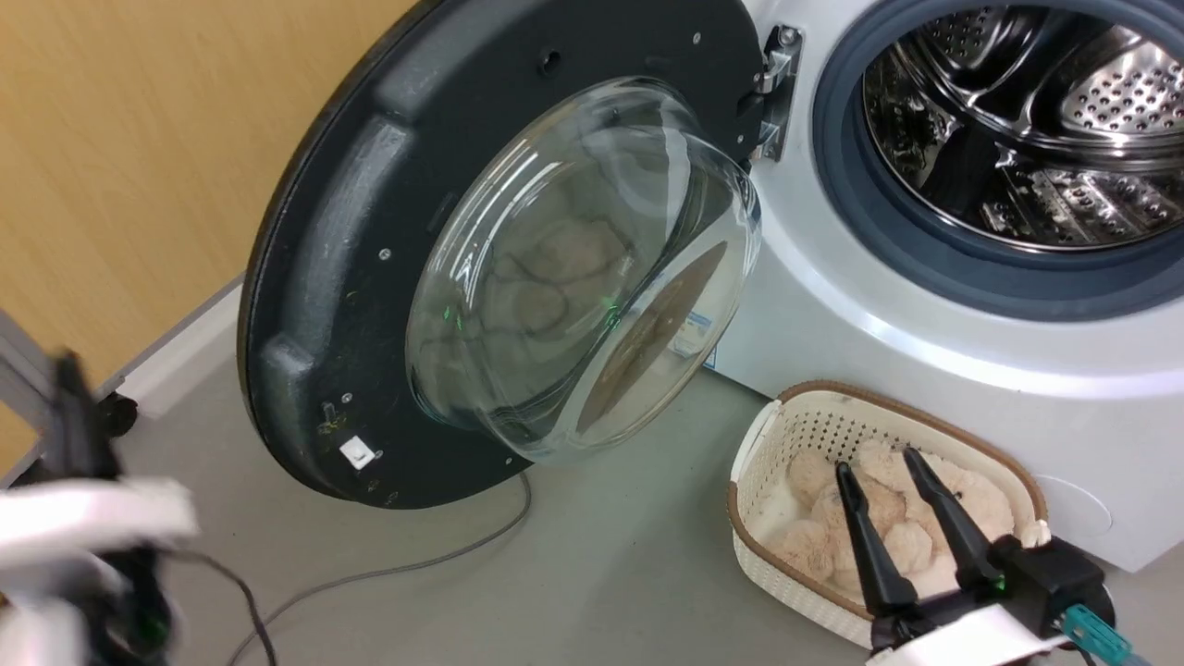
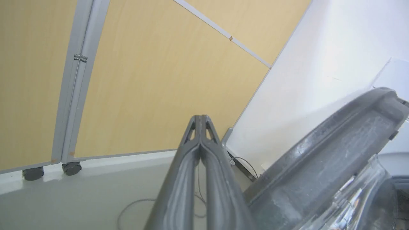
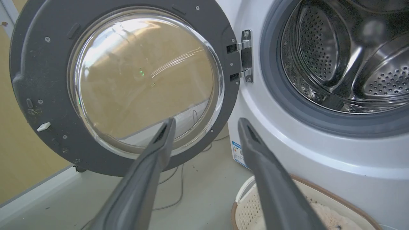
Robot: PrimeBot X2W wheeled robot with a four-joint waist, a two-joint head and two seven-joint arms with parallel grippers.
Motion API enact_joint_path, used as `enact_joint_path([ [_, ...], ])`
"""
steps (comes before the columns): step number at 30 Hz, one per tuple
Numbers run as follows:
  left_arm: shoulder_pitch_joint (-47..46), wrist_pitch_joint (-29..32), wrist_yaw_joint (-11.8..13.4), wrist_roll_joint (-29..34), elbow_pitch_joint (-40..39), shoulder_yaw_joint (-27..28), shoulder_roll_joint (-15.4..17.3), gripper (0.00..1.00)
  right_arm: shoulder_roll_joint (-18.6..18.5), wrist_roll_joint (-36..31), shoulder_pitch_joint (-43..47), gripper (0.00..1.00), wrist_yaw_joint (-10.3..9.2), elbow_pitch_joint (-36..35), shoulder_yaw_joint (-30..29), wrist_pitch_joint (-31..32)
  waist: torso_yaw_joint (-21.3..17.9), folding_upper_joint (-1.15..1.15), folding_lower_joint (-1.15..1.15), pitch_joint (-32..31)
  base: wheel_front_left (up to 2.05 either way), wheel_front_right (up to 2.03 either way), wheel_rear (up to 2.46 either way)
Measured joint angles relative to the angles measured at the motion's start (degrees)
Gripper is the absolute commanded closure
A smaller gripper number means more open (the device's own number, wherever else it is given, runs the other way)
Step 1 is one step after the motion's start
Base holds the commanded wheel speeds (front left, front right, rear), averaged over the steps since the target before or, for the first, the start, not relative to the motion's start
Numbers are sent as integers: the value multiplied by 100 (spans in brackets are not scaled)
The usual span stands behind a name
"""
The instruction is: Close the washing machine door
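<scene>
Nearest in the head view, at five o'clock: right gripper [image 1: 877, 461], two long dark fingers spread apart with nothing between them, seen against a white perforated plastic laundry basket [image 1: 814, 430] with brown rim and pale fluffy plush pieces [image 1: 888, 518] inside. At eight o'clock, a blurred pale left forearm [image 1: 92, 518]. From nine to twelve o'clock, swung wide open: large round black washing machine door [image 1: 351, 231] — matte inner face toward the camera, bulging clear glass bowl [image 1: 573, 277] at centre, metal hinge [image 1: 777, 88] at one o'clock joining it to the big white front-loading washing machine [image 1: 879, 342]. At two o'clock, perforated steel drum [image 1: 1036, 120] inside a grey rubber gasket [image 1: 879, 231].

Left wrist view: left gripper [image 2: 201, 118] with dark fingers pressed tightly together, empty, aimed at a yellow wood-tone panel wall [image 2: 143, 80]; door edge at four o'clock, just beside the fingers — touching or not, cannot tell.

Right wrist view: fingers wide apart; door at ten o'clock, drum at two o'clock, basket rim at five o'clock.
</scene>
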Motion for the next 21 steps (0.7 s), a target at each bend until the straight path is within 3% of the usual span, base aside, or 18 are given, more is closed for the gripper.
enact_joint_path([
  [3, -568, 539, -134, -649, 545, 300, 311, 100, -4, -78, 94, 0, 0, -74, -80, 0, -12, 0, 0, 47, 0, 0, 0],
  [6, -1016, 1165, -196, -1351, 1106, 514, 422, 100, -1, -135, 187, 0, 0, -129, -165, 1, -24, 0, 0, 70, 0, 0, 0],
  [13, -1625, 2763, -126, -3023, 2089, 1009, 394, 100, 13, -185, 283, 0, 0, -241, -225, 1, -124, 0, 0, 124, 0, 0, 0],
  [21, -1620, 4440, -188, -4069, 2236, 985, 313, 100, 13, -194, 284, 0, 0, -248, -263, 0, -234, 0, 0, 156, 0, 0, 0],
])
